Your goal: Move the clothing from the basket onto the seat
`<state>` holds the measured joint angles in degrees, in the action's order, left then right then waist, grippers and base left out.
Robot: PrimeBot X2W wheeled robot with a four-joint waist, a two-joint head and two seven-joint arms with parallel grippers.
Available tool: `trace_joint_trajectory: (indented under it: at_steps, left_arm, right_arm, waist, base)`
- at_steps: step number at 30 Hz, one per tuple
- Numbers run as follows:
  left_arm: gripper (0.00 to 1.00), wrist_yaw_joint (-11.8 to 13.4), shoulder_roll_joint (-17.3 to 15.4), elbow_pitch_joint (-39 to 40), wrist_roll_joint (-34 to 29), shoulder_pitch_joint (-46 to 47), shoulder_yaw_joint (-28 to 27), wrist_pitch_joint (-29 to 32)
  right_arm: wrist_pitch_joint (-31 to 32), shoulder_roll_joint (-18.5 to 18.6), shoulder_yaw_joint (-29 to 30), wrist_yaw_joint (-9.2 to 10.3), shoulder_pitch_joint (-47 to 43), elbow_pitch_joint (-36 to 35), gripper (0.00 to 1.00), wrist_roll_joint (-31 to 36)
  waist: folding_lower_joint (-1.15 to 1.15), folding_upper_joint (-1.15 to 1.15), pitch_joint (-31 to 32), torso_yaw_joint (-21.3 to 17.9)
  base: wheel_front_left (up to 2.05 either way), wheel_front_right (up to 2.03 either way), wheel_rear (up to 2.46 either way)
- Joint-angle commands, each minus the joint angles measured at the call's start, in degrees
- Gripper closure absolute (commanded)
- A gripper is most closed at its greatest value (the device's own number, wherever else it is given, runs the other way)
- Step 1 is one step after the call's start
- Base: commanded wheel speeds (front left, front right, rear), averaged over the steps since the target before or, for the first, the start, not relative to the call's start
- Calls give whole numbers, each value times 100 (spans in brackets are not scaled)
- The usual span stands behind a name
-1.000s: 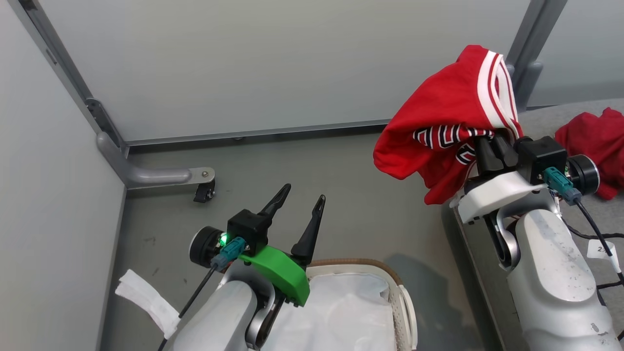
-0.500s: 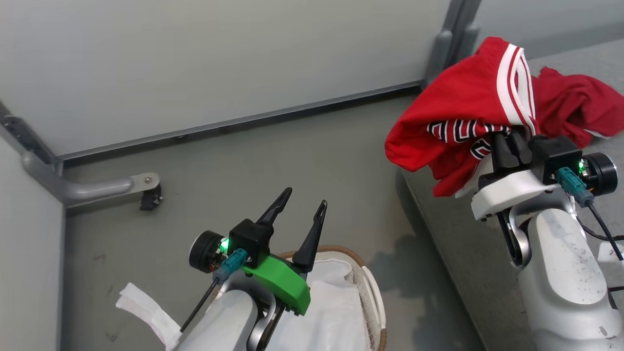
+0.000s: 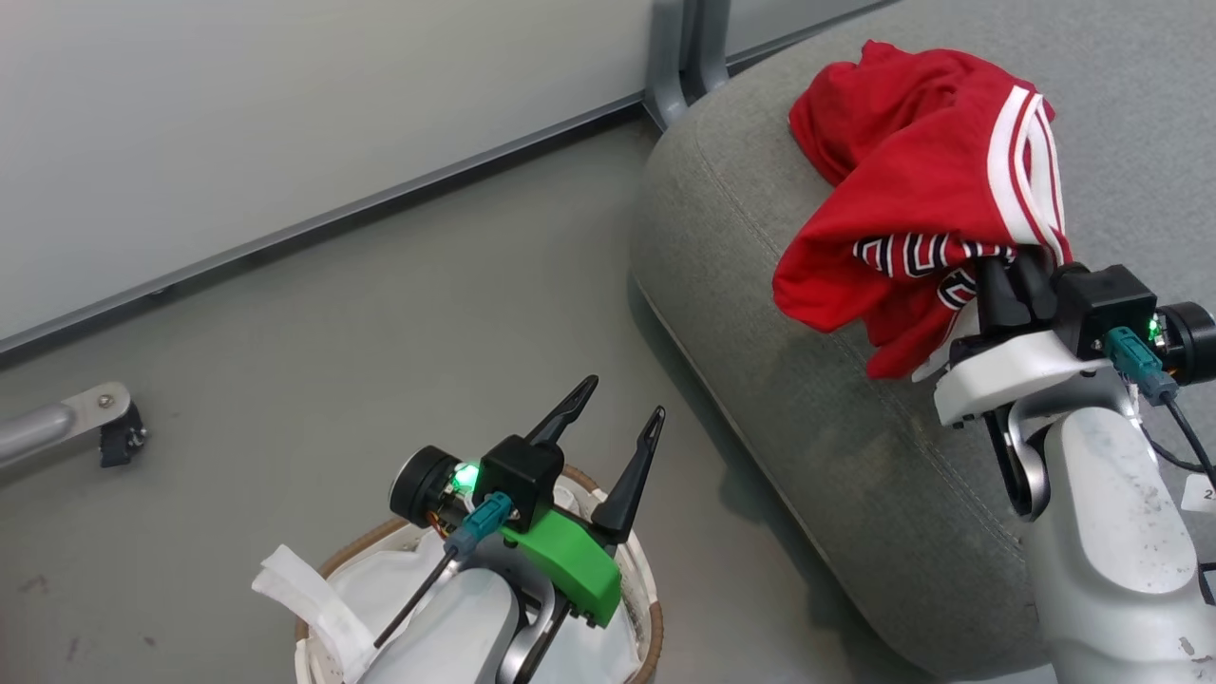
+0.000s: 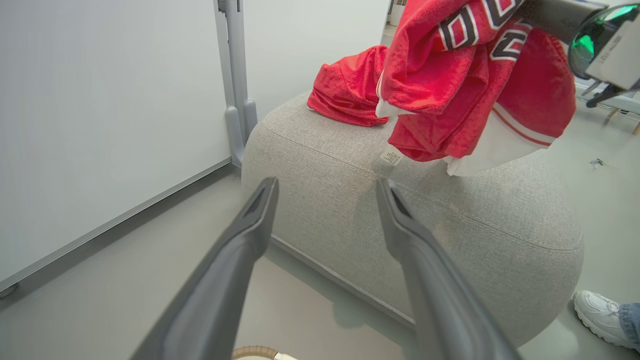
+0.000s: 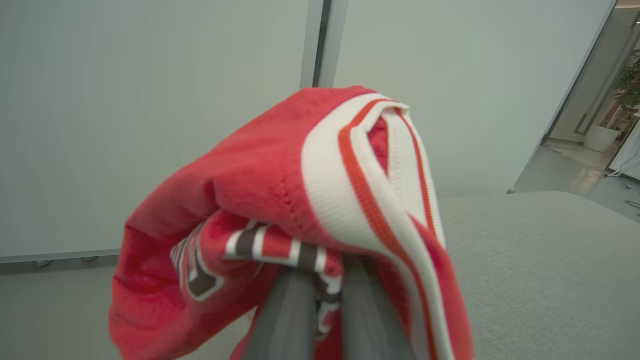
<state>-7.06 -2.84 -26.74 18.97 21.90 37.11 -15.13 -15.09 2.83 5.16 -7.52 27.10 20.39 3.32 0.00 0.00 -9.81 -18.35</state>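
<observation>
My right gripper [image 3: 1015, 271] is shut on a red garment of the clothing [image 3: 902, 190] with white bands and striped lettering, and holds it bunched above the grey seat [image 3: 807, 408]. In the right wrist view this garment [image 5: 280, 200] drapes over the closed fingers [image 5: 295, 310]. A second red garment [image 4: 345, 90] lies on top of the seat [image 4: 450, 225], behind the held one. My left gripper [image 3: 624, 395] is open and empty above the basket [image 3: 652, 622], whose white liner shows around my forearm.
Pale partition walls stand behind, with a grey post base [image 3: 679, 66] beside the seat and a caster foot [image 3: 114, 437] at the left. A white tag hangs off my left arm's cable. A person's white shoe [image 4: 597, 312] is on the floor beyond the seat.
The camera has swung right, bringing the seat into view. My right gripper, still shut on the red garment, now hangs over the seat. The left gripper stays open above the basket.
</observation>
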Motion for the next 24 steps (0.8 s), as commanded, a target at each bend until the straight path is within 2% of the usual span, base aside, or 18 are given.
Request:
trace_joint_trajectory:
  at_steps: [1, 6, 8, 14, 18, 24]
  left_arm:
    - [0, -21, -22, -15, -48, 119, -3, -3]
    - [0, -39, -26, -25, -81, 187, 17, -2]
    - [0, -43, -40, -39, -97, 231, 4, -3]
    - [0, -44, -105, 20, -190, 405, -38, -2]
    - [0, -43, -178, 138, -278, 587, -78, -3]
    - [0, -15, -323, 392, -396, 889, -96, 8]
  right_arm:
    - [-12, 12, 57, 6, 162, -92, 100, 105]
    - [-11, 28, 365, 6, 596, -283, 100, 604]
    - [-11, 165, 479, 7, 878, -332, 100, 762]
    - [-11, 998, 677, 7, 1837, -169, 100, 914]
    - [-11, 1597, 840, 7, 2386, 130, 100, 957]
    - [77, 2253, 1286, 7, 3081, 758, 100, 784]
  waist:
    - [0, 0, -301, -283]
    - [0, 0, -513, -223]
    - [0, 0, -628, -154]
    - [0, 0, -1098, 190]
    - [0, 0, -1525, 430]
    - [0, 0, -2191, 706]
  base:
    - [0, 0, 0]
    - [0, 0, 0]
    - [0, 0, 0]
    - [0, 0, 0]
    - [0, 0, 0]
    - [0, 0, 0]
